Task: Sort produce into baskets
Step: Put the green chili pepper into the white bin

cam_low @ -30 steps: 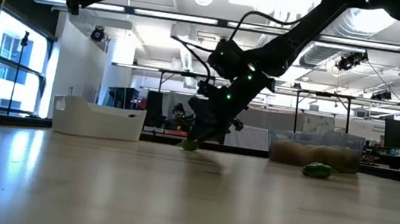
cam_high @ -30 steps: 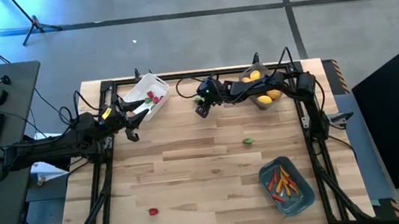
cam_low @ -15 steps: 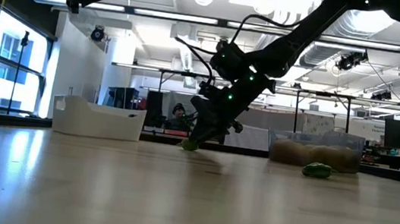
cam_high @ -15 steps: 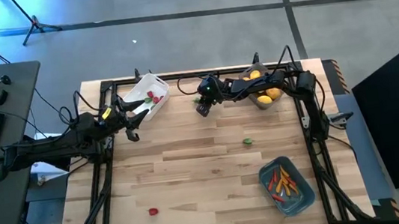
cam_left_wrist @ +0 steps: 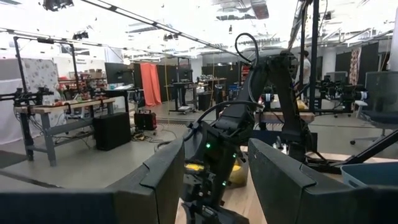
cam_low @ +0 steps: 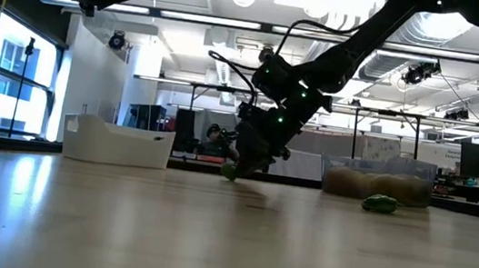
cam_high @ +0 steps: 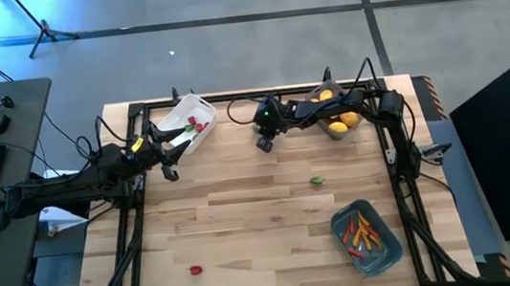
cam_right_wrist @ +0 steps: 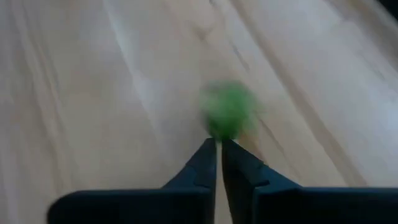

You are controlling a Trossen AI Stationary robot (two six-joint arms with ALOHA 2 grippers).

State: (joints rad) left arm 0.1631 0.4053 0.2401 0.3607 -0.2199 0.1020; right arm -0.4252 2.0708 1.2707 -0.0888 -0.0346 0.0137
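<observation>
Your right gripper [cam_right_wrist: 219,144] low over counter [cam_high: 245,221], fingers [cam_right_wrist: 202,163] pressed nearly together, tips at small green piece [cam_right_wrist: 229,115]. Left gripper [cam_high: 172,158] waits beside white basket [cam_high: 176,123], fingers parted, holding nothing. Second green piece [cam_high: 316,180] lies mid-counter; red piece [cam_high: 195,270] near front edge.

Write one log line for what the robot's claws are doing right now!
right claw: shut | green piece: at its tips, hold unclear | left claw: open, waiting beside white basket
</observation>
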